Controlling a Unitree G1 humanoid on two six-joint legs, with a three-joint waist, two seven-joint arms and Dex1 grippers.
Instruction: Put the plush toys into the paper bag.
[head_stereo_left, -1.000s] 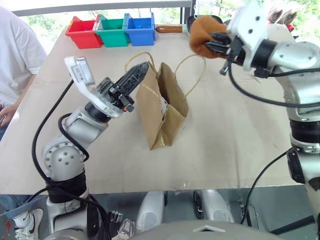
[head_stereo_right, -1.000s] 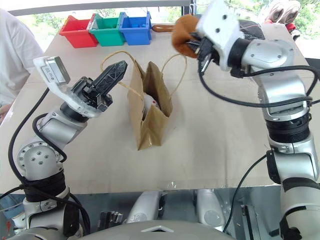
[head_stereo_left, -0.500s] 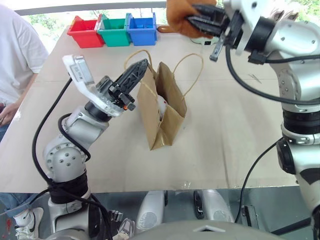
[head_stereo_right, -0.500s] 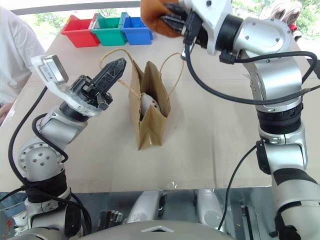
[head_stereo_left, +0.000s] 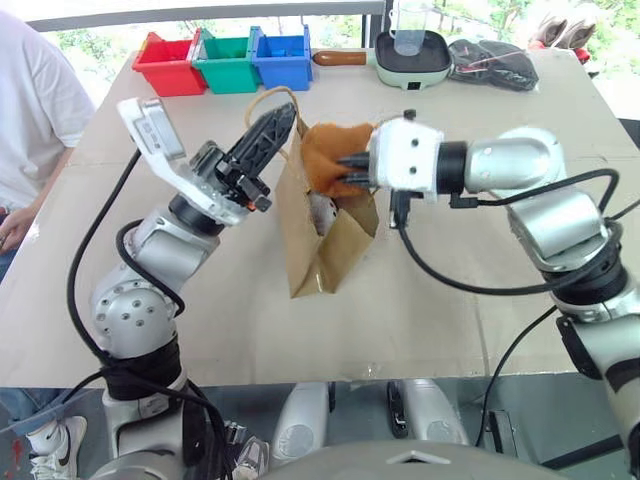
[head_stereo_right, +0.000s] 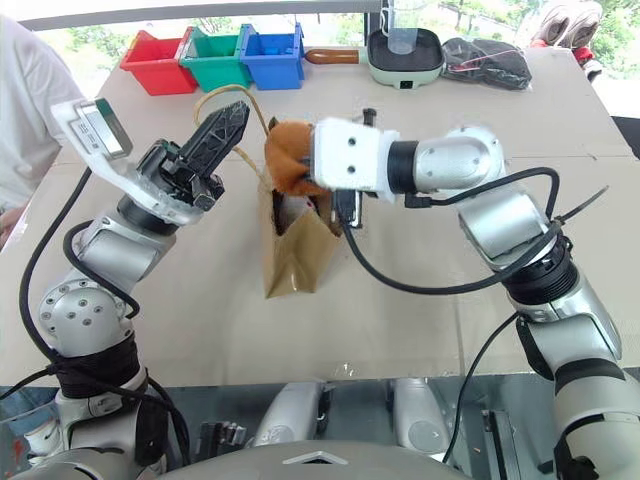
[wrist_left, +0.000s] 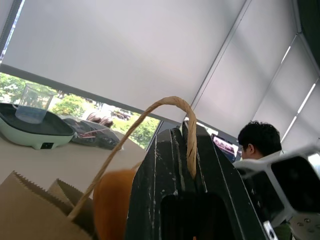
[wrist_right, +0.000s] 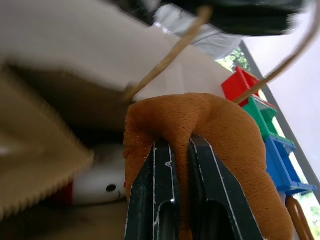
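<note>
Pinched shut on a fold of the orange-brown plush toy (head_stereo_left: 328, 160), the right gripper (head_stereo_left: 352, 170) holds that toy right at the mouth of the paper bag (head_stereo_left: 318, 262), just above the opening. The toy bulges around both black fingers (wrist_right: 150, 200), so the hold is on a pleat of fabric, not the whole body. Below the fingertips, down inside the bag, the white rocket toy (wrist_right: 102, 185) lies already stowed, a small dark eye and a patch of red showing.

Across the bag's mouth from the right gripper, the left gripper (head_stereo_left: 268, 133) is closed on one twisted-cord handle (wrist_left: 167, 107), lifting it so the near wall stands up and the opening stays spread. The other handle is hidden behind the toy and right wrist.

Judging by its look, the blob is light, soft and squashy; it should drop cleanly once released and cannot be hurt by a fall. The bag is thin, stiff kraft paper, light enough to tip or crumple if pushed, so the cord is the sensible place to hold it.

Beyond the grippers, at the table's far edge, sit red, green and blue bins (head_stereo_left: 224, 62), a pale green pan (head_stereo_left: 410, 50) with a clear cup, and a dark bundle. A person in a white shirt (head_stereo_left: 30, 130) sits to the robot's left.
</note>
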